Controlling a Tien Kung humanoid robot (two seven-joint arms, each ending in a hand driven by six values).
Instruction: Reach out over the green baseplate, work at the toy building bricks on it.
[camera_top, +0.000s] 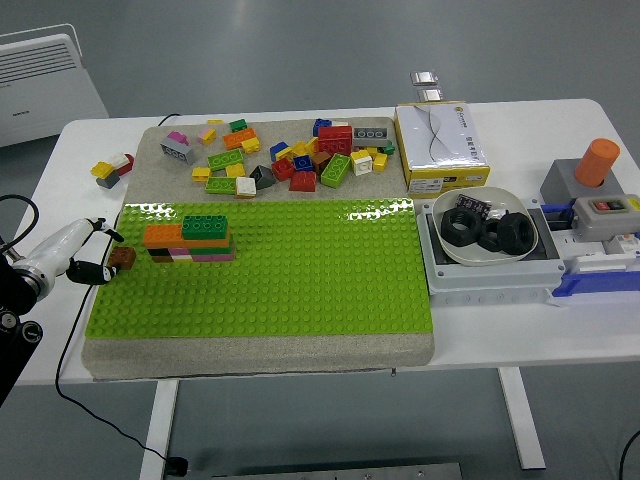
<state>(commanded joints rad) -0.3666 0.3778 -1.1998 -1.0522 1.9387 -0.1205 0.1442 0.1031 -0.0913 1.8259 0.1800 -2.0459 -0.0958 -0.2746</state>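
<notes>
The green baseplate (300, 270) lies on a grey mat in the middle of the table. On its left part stands a small brick build (190, 240): orange and green bricks on top of black, yellow and pink ones. My left hand (106, 252) comes in from the left edge, just outside the plate's left rim. Its fingers are curled around a small brown brick (122, 258), which is level with the build and a little left of it. My right hand does not show.
Loose bricks (290, 158) of many colours lie in a heap on the mat behind the plate, with a few more (112, 170) off its left corner. To the right stand a yellow-white box (440, 145), a white bowl (478, 258) of black rings and a grey device (590, 195).
</notes>
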